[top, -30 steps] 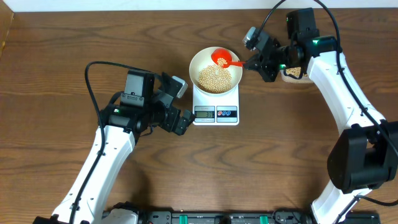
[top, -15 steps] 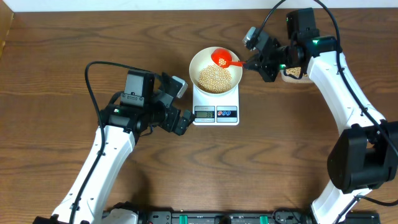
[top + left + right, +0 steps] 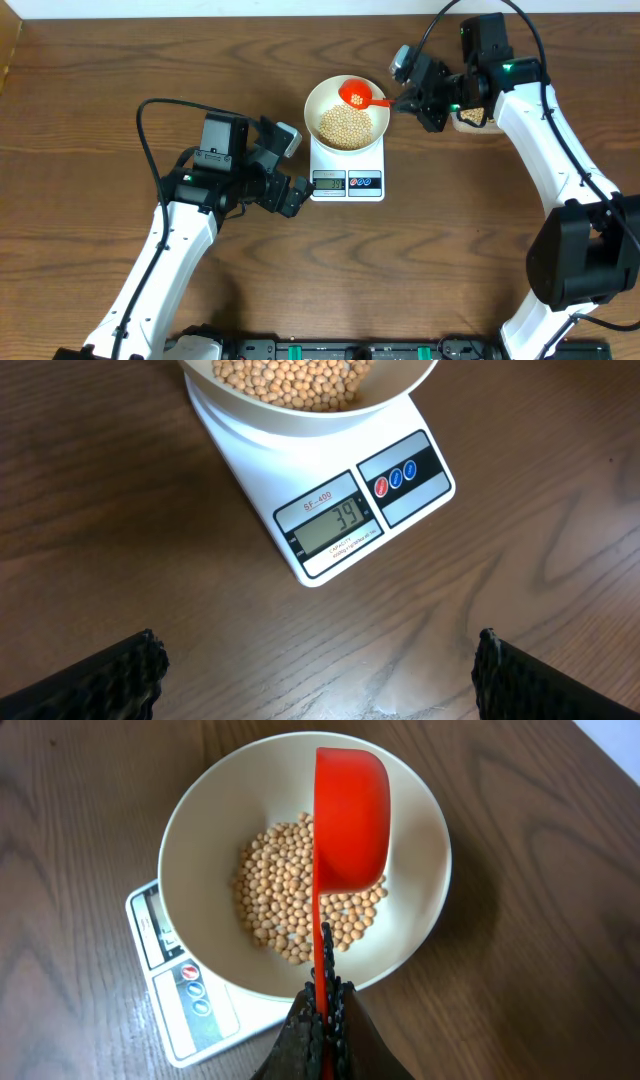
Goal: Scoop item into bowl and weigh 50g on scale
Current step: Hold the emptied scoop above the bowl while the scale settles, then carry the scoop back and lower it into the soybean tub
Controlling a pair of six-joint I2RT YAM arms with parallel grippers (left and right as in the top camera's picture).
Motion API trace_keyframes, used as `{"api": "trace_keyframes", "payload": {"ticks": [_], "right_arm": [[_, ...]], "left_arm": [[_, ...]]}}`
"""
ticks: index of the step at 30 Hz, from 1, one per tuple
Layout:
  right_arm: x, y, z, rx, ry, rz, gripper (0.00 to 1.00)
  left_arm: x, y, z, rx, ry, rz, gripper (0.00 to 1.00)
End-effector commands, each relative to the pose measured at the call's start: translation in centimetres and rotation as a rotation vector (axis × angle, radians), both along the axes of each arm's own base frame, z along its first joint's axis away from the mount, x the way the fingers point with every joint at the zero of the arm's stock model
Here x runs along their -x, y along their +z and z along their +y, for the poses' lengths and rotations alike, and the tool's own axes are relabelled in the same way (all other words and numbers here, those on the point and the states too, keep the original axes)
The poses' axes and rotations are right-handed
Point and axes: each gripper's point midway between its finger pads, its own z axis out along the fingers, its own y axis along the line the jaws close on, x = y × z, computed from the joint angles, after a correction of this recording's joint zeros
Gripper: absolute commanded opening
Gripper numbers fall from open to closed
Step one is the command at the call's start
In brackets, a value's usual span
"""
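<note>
bowl (image 3: 318,96) holds beans (image 3: 345,128), on scale (image 3: 347,182) | right gripper (image 3: 322,1008) grasping scoop (image 3: 350,815) | left gripper (image 3: 318,675) released

— What sort of place am I running this in?

— You are working at a robot test bench, and it is looking like a lab rather than a home kitchen. Two white-and-black machines, the left arm (image 3: 170,250) and the right arm (image 3: 545,130), are reaching over a wood-grain desk (image 3: 450,260) from its near edge.

— What else is giving it away?

— A black cable (image 3: 145,120) is looping loose above the left arm. A black rail (image 3: 330,350) with green clips is running along the front of the desk. Among the kitchen things you are seeing is a scale (image 3: 347,180) carrying a bowl (image 3: 320,100) of beans (image 3: 345,127), sitting between the arms like test props.
</note>
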Motion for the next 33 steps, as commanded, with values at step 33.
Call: {"api": "trace_keyframes", "payload": {"ticks": [33], "right_arm": [[-2.5, 5.1, 0.6, -0.094, 0.031, -0.212, 0.01]], "left_arm": [[0.0, -0.2, 0.1, -0.008, -0.003, 0.002, 1.0]]}}
